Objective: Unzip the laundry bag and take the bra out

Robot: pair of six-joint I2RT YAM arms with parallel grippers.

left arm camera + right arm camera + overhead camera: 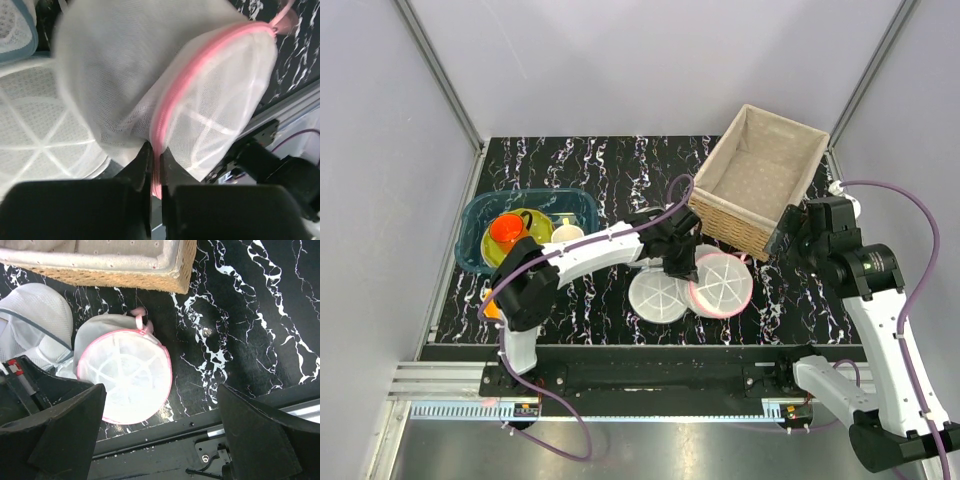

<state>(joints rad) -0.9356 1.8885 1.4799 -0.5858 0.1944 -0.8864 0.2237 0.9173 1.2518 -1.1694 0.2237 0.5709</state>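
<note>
Laundry bag [722, 283], white mesh with a pink rim, sits on the black marbled table [580, 160] just in front of the wicker basket [732, 226], touching a plain white mesh dome [656, 296] on its left. Left gripper [156, 156] has its fingers pressed together on the pink zipper band at the bag's left edge, pinching rim and not a pull. Right gripper [160, 390] hovers to the right of the bag, fingers spread wide, nothing between them. A small pink tab [141, 320], likely the zipper pull, pokes out on the bag's far side, toward the basket and well away from the left pinch. Bra not made out; the mesh is too cloudy to say what lies inside, and I cannot tell whether the zipper is parted anywhere. Risks as I judge them: nothing pins the bag down, so any tug from the left pinch would drag or flip the whole pouch rather than run the zipper; the thin rim could slip out of the closed fingers; a slid bag would shove the neighbouring dome or jam against the basket wall; the right gripper going for the tab has little room beside the basket. Count: one pink-rimmed bag; two other mesh domes, one all white and one with grey-blue trim [15, 30] in the left wrist view; one basket; one teal tub [530, 192] holding an orange cup [506, 230] and some other small dishes; two arms.
</note>
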